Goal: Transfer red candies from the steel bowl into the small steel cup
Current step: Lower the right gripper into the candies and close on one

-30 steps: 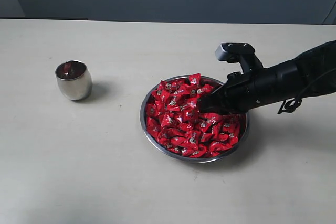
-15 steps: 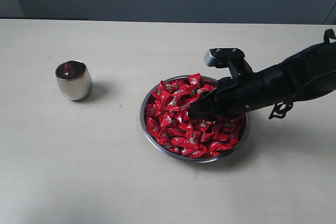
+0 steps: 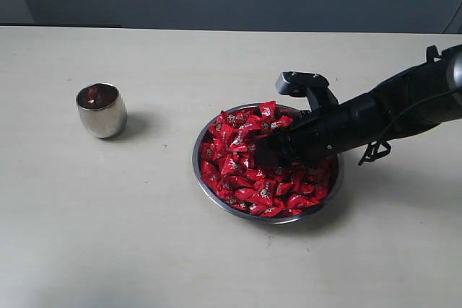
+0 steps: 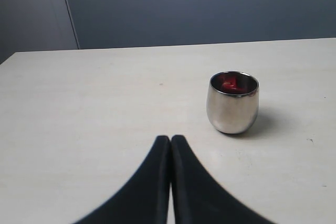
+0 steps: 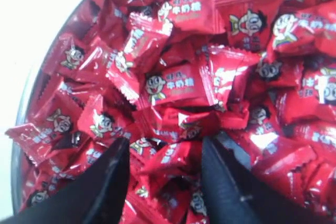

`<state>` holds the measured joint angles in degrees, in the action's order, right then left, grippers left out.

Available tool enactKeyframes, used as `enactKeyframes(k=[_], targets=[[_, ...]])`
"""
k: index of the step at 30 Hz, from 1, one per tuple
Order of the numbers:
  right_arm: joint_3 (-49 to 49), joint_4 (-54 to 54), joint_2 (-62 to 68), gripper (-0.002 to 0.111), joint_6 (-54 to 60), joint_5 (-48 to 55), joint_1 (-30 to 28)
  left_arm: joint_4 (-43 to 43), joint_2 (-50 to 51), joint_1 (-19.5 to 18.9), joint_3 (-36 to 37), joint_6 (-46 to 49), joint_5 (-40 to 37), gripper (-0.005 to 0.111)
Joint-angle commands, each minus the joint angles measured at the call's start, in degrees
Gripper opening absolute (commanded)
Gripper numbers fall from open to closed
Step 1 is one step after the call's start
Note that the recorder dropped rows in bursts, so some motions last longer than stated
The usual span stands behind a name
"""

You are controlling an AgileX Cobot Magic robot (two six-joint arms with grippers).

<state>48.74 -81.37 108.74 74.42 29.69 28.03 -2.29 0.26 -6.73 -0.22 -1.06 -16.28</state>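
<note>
Several red candies (image 5: 181, 129) between right gripper (image 5: 167, 144), perhaps touching.

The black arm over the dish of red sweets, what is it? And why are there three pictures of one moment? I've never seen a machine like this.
It is one of a robot's two arms, each ending in a two-fingered gripper. The wide picture comes from a camera standing off the arms. The other two come from cameras on the wrists, looking along the fingers. On the pale table stand a steel bowl heaped with red candies and, apart from it, a small steel cup with something red inside. The right gripper is open, its tips down among the candies, and I can see nothing clamped in it. The left gripper is shut and empty, pointing towards the cup, and it is outside the wide picture.
</note>
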Motion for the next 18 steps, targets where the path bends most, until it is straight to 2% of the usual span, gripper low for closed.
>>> enactKeyframes(k=[1,16,18], targets=[[1.4,0.4,0.1,0.043,-1.4,0.5,0.1,0.1,-0.3,0.0,0.2,-0.1,0.0,0.0],[1.9,5.0,4.0,0.043,-6.1,0.7,0.1,0.1,-0.3,0.0,0.2,-0.1,0.0,0.0],[1.9,5.0,4.1,0.04,-6.1,0.7,0.1,0.1,-0.3,0.0,0.2,-0.1,0.0,0.0]])
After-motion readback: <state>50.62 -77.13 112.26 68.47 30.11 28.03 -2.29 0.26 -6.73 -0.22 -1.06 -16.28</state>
